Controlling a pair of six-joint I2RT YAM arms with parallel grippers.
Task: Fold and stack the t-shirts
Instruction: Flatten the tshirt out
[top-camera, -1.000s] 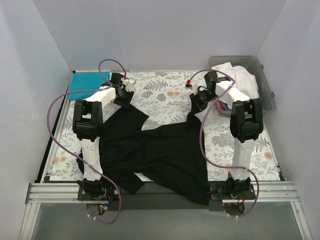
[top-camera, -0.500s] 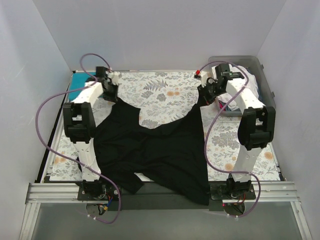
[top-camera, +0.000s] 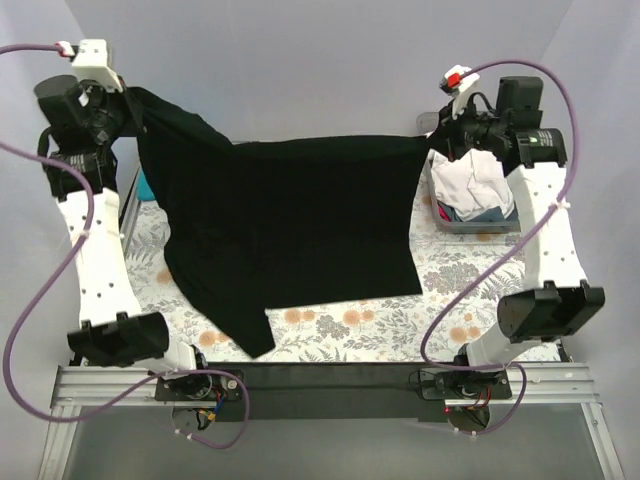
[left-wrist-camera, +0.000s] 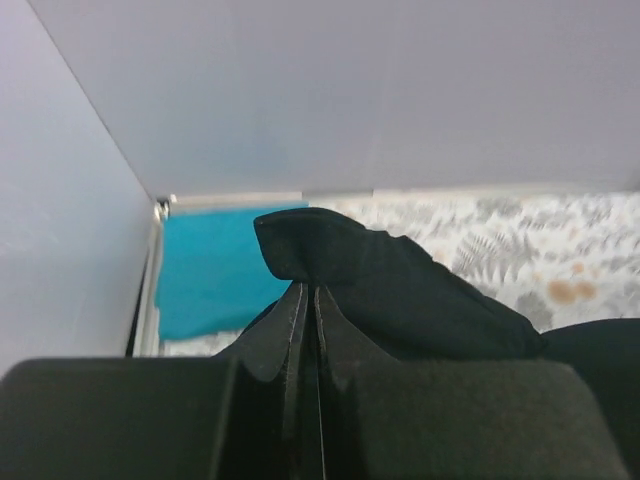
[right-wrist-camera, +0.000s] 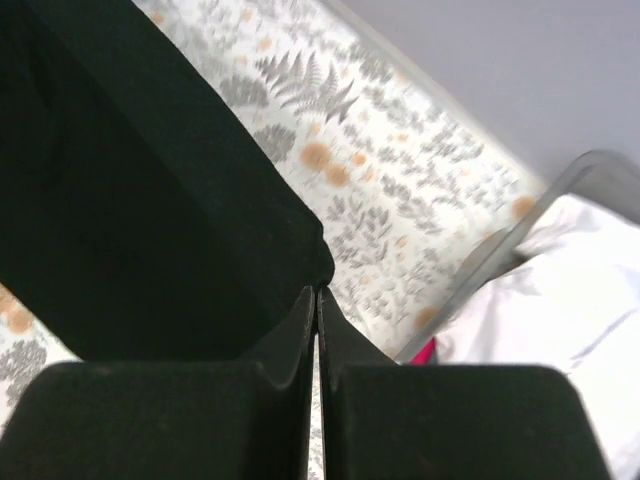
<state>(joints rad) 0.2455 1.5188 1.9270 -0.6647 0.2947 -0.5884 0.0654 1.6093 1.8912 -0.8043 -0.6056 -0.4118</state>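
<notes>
— Above the floral table cloth (top-camera: 480, 270), holding the black t-shirt (top-camera: 290, 230) stretched high and hanging; white t-shirt (top-camera: 470, 185) in the grey tub (right-wrist-camera: 500, 245), teal t-shirt (left-wrist-camera: 205, 270) at the far left corner.
— Held how?
— By left gripper (left-wrist-camera: 308, 290) and right gripper (right-wrist-camera: 316, 292), each pinched flat on a top corner.
— Risk?
— Thin bites: could slip under a hard pull, or crease if lowered unevenly.

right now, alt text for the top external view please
Both arms hold a black t-shirt raised and spread between them, left gripper and right gripper each shut on a corner, over the floral table cloth. A white shirt lies in the tub.
</notes>
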